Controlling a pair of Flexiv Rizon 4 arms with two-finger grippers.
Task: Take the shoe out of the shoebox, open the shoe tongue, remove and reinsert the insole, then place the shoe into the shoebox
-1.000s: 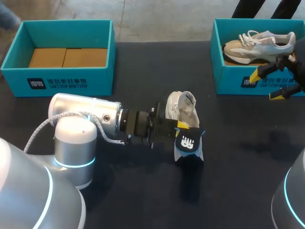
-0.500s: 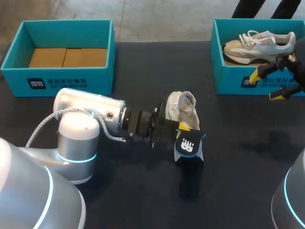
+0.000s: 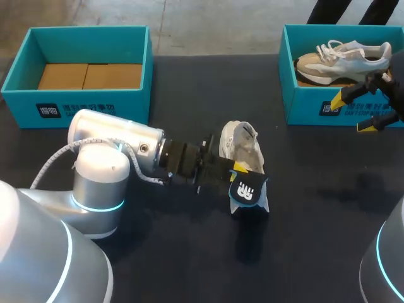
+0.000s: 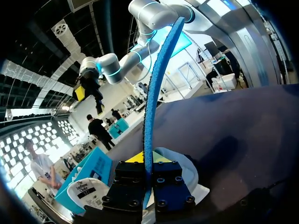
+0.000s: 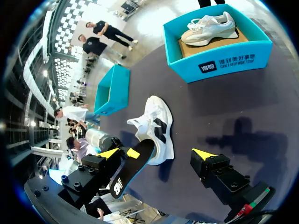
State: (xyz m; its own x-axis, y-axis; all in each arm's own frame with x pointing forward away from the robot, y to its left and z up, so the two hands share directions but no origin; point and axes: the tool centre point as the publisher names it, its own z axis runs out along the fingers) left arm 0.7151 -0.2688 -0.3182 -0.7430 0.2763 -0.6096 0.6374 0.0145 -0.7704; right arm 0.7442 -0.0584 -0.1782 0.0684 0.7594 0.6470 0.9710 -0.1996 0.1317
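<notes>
- Tabletop of matte black material (image 3: 328, 227) carries everything, and the work sits at centre frame in the head view.
- The open teal cardboard shoebox (image 3: 88, 104) at upper left holds only a brown liner, so I judge it the shoe's destination. The second teal shoebox (image 3: 309, 104) at upper right holds a beige-and-white laced sneaker (image 3: 344, 60).
- The white low-top shoe (image 3: 241, 144) stands on its sole at centre frame, outside both boxes. Its long axis runs roughly up and down the frame. The toe appears to point toward the top edge and the heel toward the bottom.
- The blue foam insole with a black logo face (image 3: 249, 192) is out of the shoe, held up over its heel end. In the left wrist view it is held on edge, rising steeply ahead of the fingers.
- The left gripper (image 3: 242, 172) is clenched on the insole. The right gripper (image 3: 353, 112), at the right edge before the second box, is spread wide and empty.
- Removal looks done and reinsertion is in hand. The next move calls for laying the insole along the shoe's axis and feeding it into the opening.
</notes>
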